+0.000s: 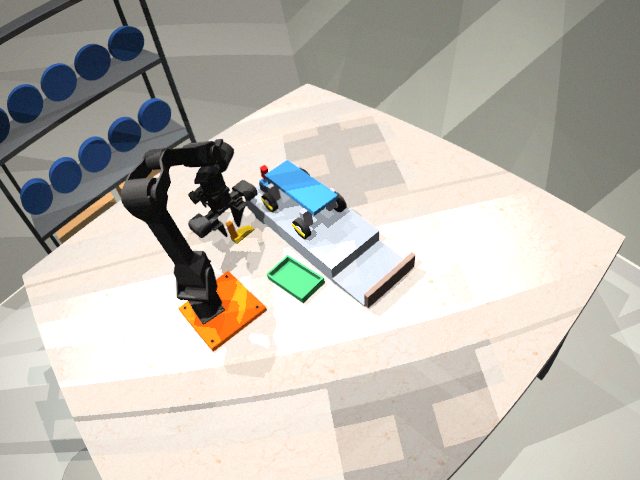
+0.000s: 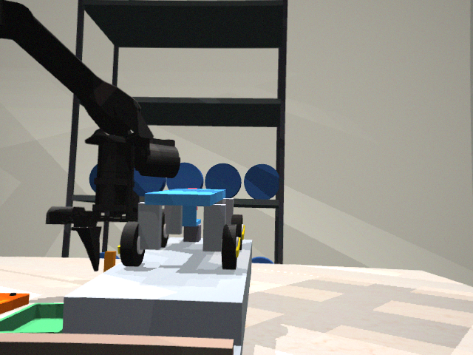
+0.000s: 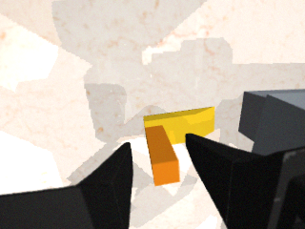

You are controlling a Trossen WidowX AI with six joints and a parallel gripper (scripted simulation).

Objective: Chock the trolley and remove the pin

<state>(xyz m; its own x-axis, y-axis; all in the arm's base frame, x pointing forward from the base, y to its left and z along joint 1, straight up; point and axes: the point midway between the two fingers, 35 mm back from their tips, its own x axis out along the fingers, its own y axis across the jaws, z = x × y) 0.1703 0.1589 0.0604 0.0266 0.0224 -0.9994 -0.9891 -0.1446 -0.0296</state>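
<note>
Orange handle upright, the yellow chock (image 1: 241, 234) (image 3: 191, 125) sits on the counter (image 1: 465, 330) (image 2: 363, 305), beside the ramp (image 1: 330, 242) (image 2: 160, 282), towards the counter's left edge in my top view. My pincer (image 1: 232, 229) (image 3: 158, 143) hangs over it, pointing down, about half open and gripping nothing; on the wrist view the handle shows between the fingertips. The blue trolley (image 1: 302, 187) (image 2: 183, 197) stands up on the ramp, and the red-headed stop pin (image 1: 264, 171) is at its uphill end. The green tray (image 1: 302, 295) (image 2: 47, 325) lies between the ramp and the orange base plate (image 1: 242, 315) (image 2: 13, 302).
</note>
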